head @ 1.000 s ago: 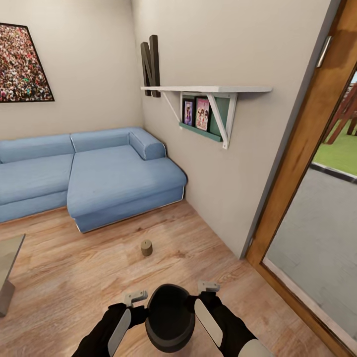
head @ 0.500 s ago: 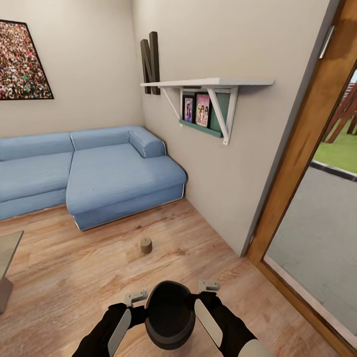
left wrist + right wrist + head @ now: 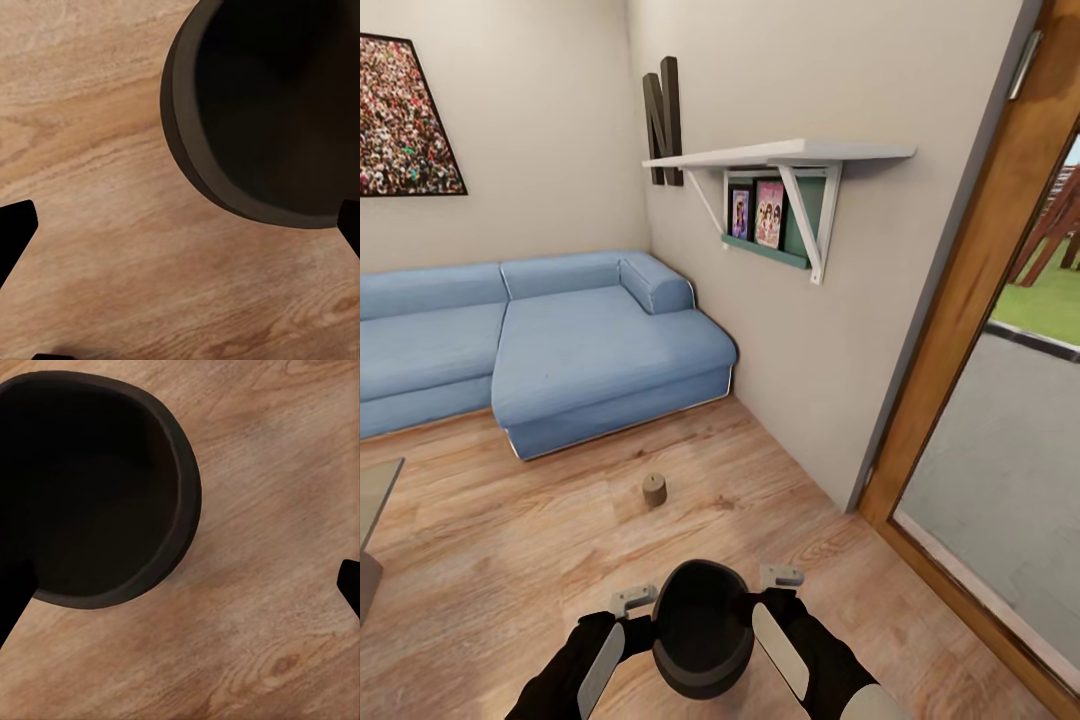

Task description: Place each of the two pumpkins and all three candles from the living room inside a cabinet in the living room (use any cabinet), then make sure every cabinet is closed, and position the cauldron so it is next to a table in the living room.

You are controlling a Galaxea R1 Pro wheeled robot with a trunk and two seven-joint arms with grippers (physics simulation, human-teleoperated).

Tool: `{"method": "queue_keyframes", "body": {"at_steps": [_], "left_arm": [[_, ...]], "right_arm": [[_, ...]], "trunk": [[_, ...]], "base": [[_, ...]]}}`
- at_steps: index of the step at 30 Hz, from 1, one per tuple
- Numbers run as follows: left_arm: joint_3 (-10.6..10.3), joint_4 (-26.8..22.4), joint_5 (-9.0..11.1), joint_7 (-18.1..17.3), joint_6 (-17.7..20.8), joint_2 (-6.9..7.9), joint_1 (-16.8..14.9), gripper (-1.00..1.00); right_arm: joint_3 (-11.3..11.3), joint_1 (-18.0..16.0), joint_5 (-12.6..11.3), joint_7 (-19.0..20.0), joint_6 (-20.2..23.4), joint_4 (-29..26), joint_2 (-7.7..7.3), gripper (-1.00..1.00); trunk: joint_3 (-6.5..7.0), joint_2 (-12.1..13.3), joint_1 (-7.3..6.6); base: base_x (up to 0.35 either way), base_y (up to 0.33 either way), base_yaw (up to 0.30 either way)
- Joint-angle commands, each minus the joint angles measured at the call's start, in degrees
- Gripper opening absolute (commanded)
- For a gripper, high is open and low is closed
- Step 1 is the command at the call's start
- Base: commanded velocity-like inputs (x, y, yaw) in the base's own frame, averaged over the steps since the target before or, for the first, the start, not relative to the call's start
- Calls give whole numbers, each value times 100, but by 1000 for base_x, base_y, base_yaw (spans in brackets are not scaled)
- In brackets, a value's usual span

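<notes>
Blue corner sofa [image 3: 550,345] against the far walls, with a white wall shelf [image 3: 780,155] to its right above the wooden floor [image 3: 510,540]. Nearer, low in the head view, a black cauldron [image 3: 702,625] held above the floor, mouth up, pressed between two arms. Left gripper [image 3: 632,602] against its left side, right gripper [image 3: 780,580] against its right; fingers spread wide in both wrist views. Smallest, a lone olive candle [image 3: 654,489] upright on the floor between cauldron and sofa.
</notes>
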Motion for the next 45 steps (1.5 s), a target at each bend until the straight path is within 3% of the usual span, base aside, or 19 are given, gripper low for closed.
{"method": "queue_keyframes", "body": {"at_steps": [1, 7, 11, 18, 36, 45], "left_arm": [[0, 0, 0, 0, -2, 1, 0, 100], [0, 1, 3, -7, -2, 6, 0, 100], [-6, 1, 1, -2, -1, -4, 0, 100], [-9, 1, 8, -1, -8, -4, 0, 100], [4, -71, 23, 0, 14, -12, -154, 100], [8, -70, 18, 0, -6, -103, -191, 100]], "right_arm": [[0, 0, 2, -2, 0, 0, 0, 100], [-1, -22, -34, -8, 37, -4, 0, 100], [-9, -396, -56, -10, 158, 38, 0, 100], [-9, -777, -23, -2, 222, 728, 0, 100], [-9, -819, -57, -4, 287, 949, 0, 100], [-9, -818, -56, 108, 260, 924, 0, 100]], "trunk": [[-18, -42, 23], [-126, -282, 154], [-198, -443, 242], [-324, -723, 396], [-647, -1445, 791], [-808, -1806, 989]], "base": [[0, 0, 0], [0, 0, 0], [0, 0, 0], [0, 0, 0], [0, 0, 0], [0, 0, 0]]}}
